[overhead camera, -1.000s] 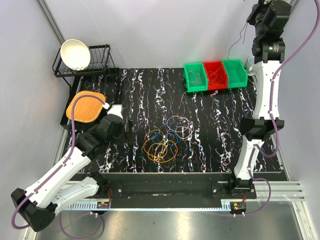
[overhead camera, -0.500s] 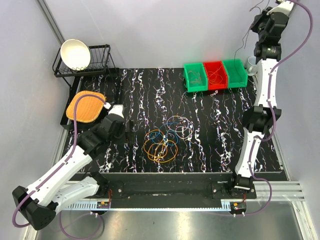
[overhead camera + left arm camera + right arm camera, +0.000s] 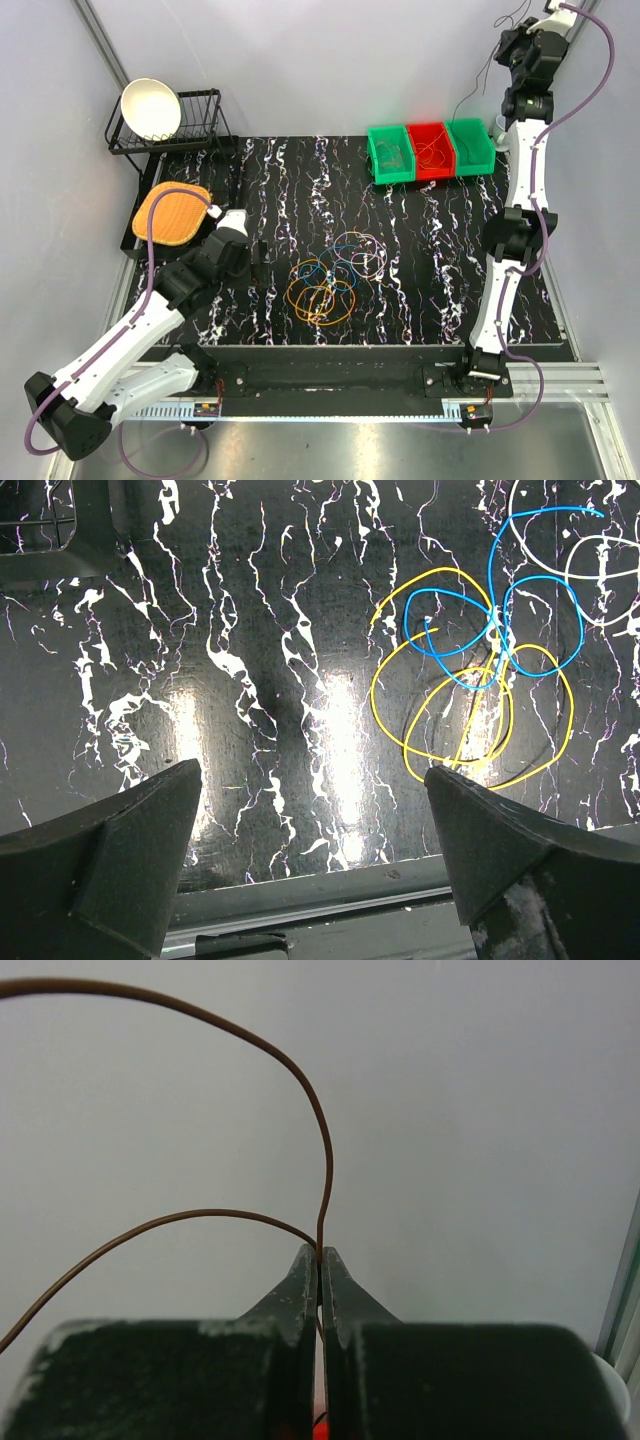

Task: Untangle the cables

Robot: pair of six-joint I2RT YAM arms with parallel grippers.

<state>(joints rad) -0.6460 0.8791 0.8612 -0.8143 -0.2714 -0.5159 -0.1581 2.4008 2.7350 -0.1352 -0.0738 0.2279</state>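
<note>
The tangled cables (image 3: 330,280) lie mid-mat: orange, blue, purple and pale loops overlapping. In the left wrist view they show as yellow loops (image 3: 455,730) and blue loops (image 3: 470,630), ahead and to the right of the fingers. My left gripper (image 3: 256,262) (image 3: 312,850) is open and empty, low over the mat left of the pile. My right gripper (image 3: 510,35) (image 3: 320,1256) is raised high at the back right, shut on a thin brown cable (image 3: 325,1160). That cable (image 3: 470,90) dangles in the air above the bins.
Three bins, green (image 3: 390,152), red (image 3: 432,150) and green (image 3: 470,145), stand at the back right holding some wires. A dish rack (image 3: 190,135) with a white bowl (image 3: 150,108) and an orange mat (image 3: 172,213) are at the back left. The mat's front edge (image 3: 300,890) is near my left fingers.
My right arm has come down a little, bringing the brown cable with it. The left arm and the pile have hardly moved.
</note>
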